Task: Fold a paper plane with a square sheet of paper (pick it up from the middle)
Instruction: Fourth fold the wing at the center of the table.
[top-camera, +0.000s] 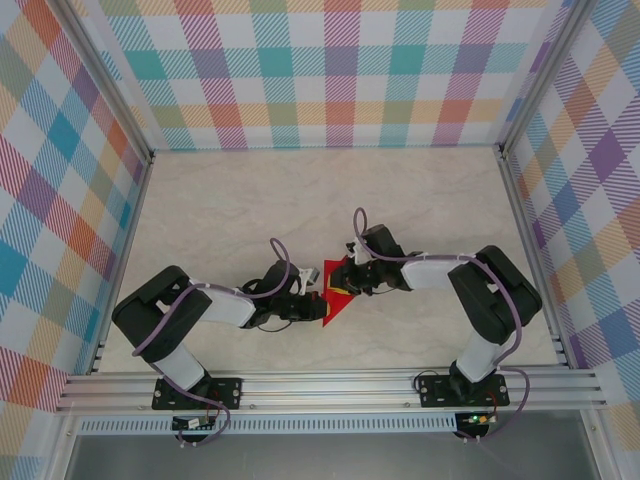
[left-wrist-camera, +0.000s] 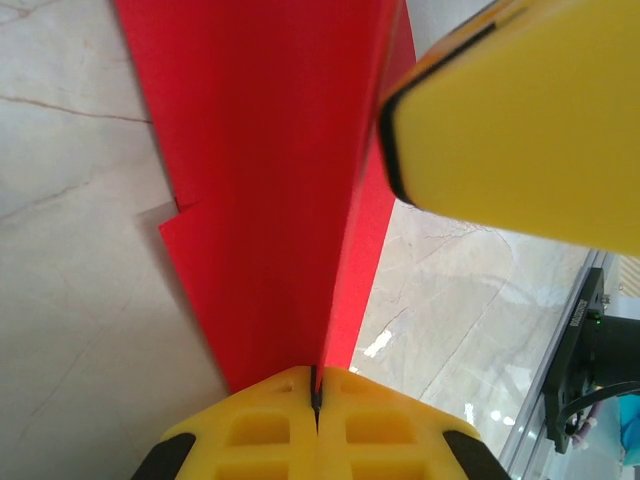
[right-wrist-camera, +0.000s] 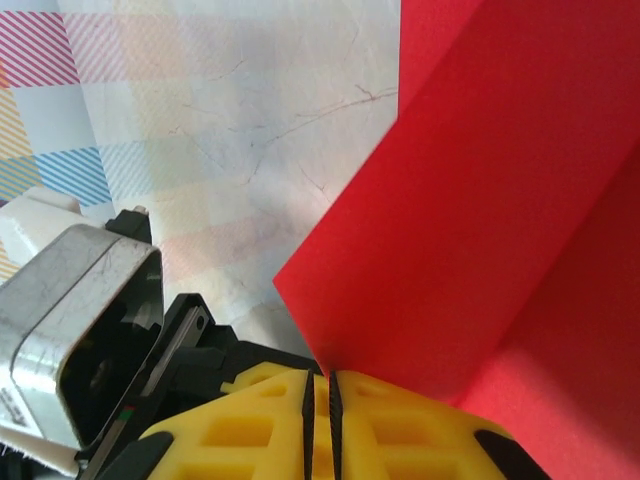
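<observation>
The paper (top-camera: 337, 297) sits between the left gripper (left-wrist-camera: 315, 400) and the right gripper (right-wrist-camera: 322, 400), only the left clamped on its edge; it is already folded to a point, but the wing folds seem not yet done.

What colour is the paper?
Plain bright red paper, best seen in the left wrist view.

Yellow fingers (right-wrist-camera: 262, 425) pinch the folded red paper (right-wrist-camera: 480, 220)

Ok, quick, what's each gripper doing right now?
Left gripper: closed, pinching the folded red paper.
Right gripper: part open, beside the same paper at another edge.
</observation>
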